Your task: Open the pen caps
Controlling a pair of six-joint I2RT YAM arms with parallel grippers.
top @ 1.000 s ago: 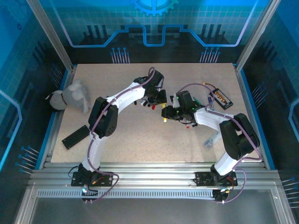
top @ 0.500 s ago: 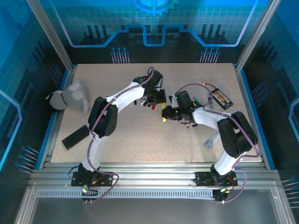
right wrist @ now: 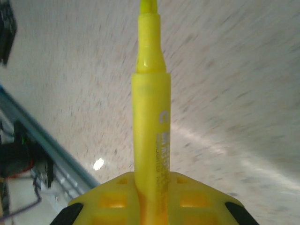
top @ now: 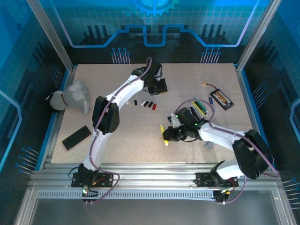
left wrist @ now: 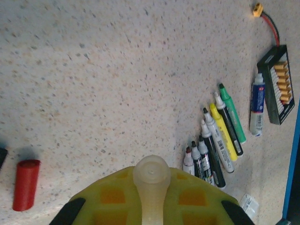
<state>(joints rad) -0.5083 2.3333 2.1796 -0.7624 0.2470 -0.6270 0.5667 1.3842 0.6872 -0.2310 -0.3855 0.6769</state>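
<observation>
Speckled table point(top: 117, 136): my right gripper point(top: 169, 134), at five o'clock, clamps the yellow pen point(right wrist: 150, 108) by its barrel; my left gripper point(top: 158, 87), at twelve, pinches a pale cap point(left wrist: 151, 174). Light, stiff, slick plastic, I judge: grip squarely.

The yellow pen point(right wrist: 149, 117) loses its tip at 12 o'clock, worktop point(right wrist: 243, 70) behind blurred; pens point(left wrist: 213, 150) at 5 o'clock partly hidden by left gripper point(left wrist: 151, 204).

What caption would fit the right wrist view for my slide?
Right claw holds an uncapped yellow pen over the speckled table.
</observation>
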